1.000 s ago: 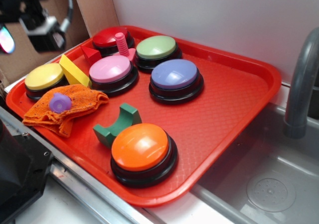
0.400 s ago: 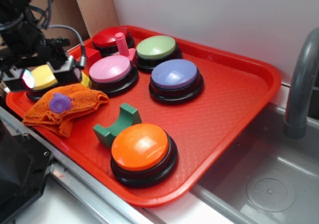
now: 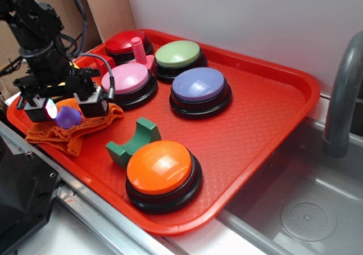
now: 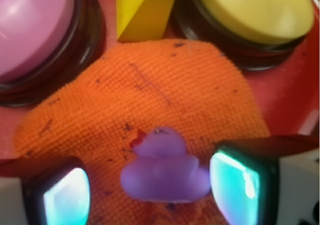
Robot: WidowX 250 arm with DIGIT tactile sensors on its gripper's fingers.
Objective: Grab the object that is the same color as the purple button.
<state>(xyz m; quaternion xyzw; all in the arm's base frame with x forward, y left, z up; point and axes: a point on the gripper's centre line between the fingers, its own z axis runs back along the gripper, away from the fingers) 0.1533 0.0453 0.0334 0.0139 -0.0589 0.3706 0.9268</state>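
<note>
The object is a small light-purple rubber duck (image 4: 162, 170) with a red beak. It sits on an orange knitted cloth (image 4: 150, 85) at the left of the red tray (image 3: 261, 124). My gripper (image 4: 150, 190) is open and low over the cloth. One fingertip (image 4: 65, 195) stands on the duck's left and the other on its right, with a gap showing only on the left. In the exterior view the duck (image 3: 68, 117) shows between the gripper's (image 3: 63, 109) two pads. The purple button (image 3: 198, 85) stands untouched mid-tray.
A pink button (image 3: 126, 78) sits right behind the gripper. A yellow button (image 4: 255, 10) and a yellow wedge (image 4: 142, 10) lie just past the cloth. Also on the tray: green arch block (image 3: 135, 141), orange button (image 3: 160, 167), green button (image 3: 178, 54), red button (image 3: 122, 41), pink peg (image 3: 138, 50). A sink faucet (image 3: 343, 96) rises at right.
The gripper has come down from the upper left to the orange cloth and now straddles the duck. The duck and the buttons have not moved.
</note>
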